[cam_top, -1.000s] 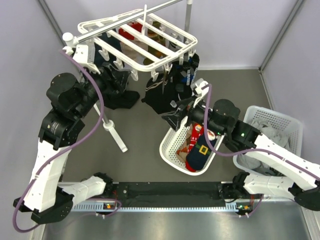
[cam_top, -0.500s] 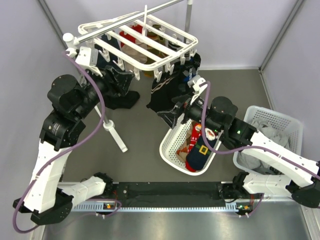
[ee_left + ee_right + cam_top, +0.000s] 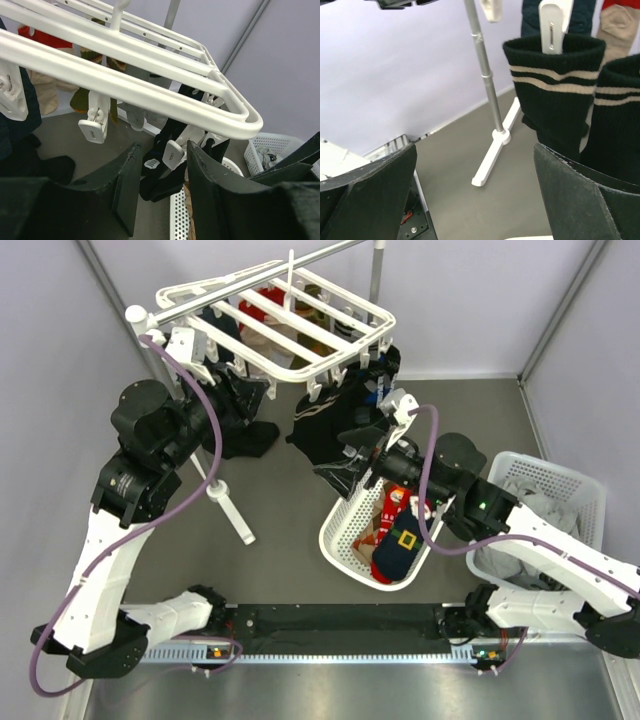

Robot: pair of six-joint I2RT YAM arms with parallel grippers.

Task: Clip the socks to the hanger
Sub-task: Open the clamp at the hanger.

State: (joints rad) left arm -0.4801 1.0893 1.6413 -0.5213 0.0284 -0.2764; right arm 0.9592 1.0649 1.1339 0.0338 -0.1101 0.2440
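Observation:
The white hanger [image 3: 275, 320] hangs from a stand at the back, with several dark socks clipped under it. My left gripper [image 3: 243, 400] is open below its left side. In the left wrist view my left gripper [image 3: 164, 147] has a dangling white clip [image 3: 173, 153] between its open jaws, under the hanger bars [image 3: 150, 87]. My right gripper [image 3: 348, 453] is open and empty beside a clipped black striped sock [image 3: 555, 95]. Its jaws stand wide apart in the right wrist view [image 3: 475, 150]. A red snowflake sock [image 3: 392, 502] and a navy buckle sock [image 3: 405, 540] lie in the round basket [image 3: 340, 530].
A second white basket [image 3: 590, 490] with grey cloth stands at the right. The stand's pole [image 3: 487, 85] and white foot [image 3: 232, 505] stand on the grey floor left of the round basket. Walls close in the left, back and right.
My left arm has moved slightly right, bringing its jaws around a clip. My right gripper has risen slightly toward the hanging black socks. The hanger has stayed in place.

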